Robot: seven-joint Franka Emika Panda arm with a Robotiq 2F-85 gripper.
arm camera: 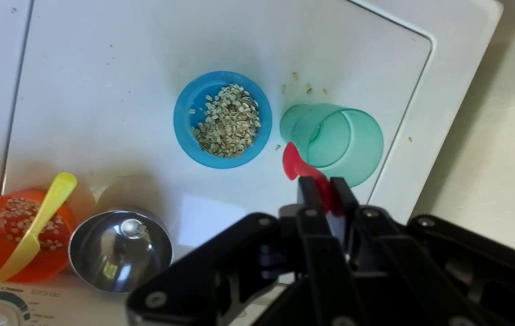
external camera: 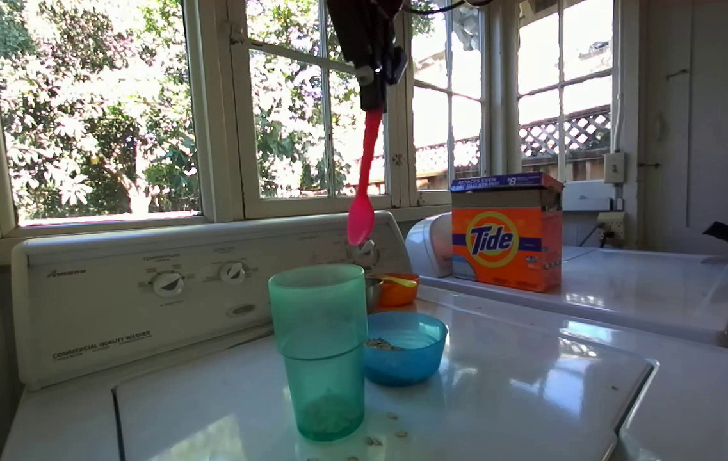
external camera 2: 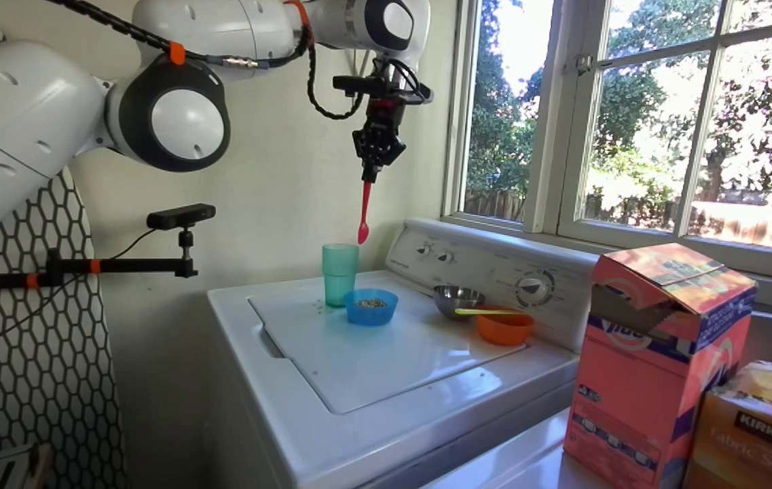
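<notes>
- My end effector [external camera 2: 369,175] was clamped narrow on the handle end of a red spoon [external camera: 367,169]—nothing else was in its grasp.
- The red spoon hung tip-down, nearly upright, at about one o'clock from the green cup [external camera: 319,320] in both exterior views.
- From the tip, in the wrist view, the blue bowl [arm camera: 181,122] of oat flakes [arm camera: 232,122] lay at ten o'clock, the metal bowl [arm camera: 103,253] at eight, and the orange bowl [arm camera: 53,262], yellow spoon [arm camera: 40,224] across it, between eight and nine.
- I judged the red spoon light, smooth and hardly fragile—plastic, by its look—stiff enough, but apt to swivel in so small a pinch.
- The handle seemed the right hold; gripping lower would probably have steadied it.
- The green cup, upright on the washer [external camera 2: 358,367], looked light and easily tipped.
</notes>
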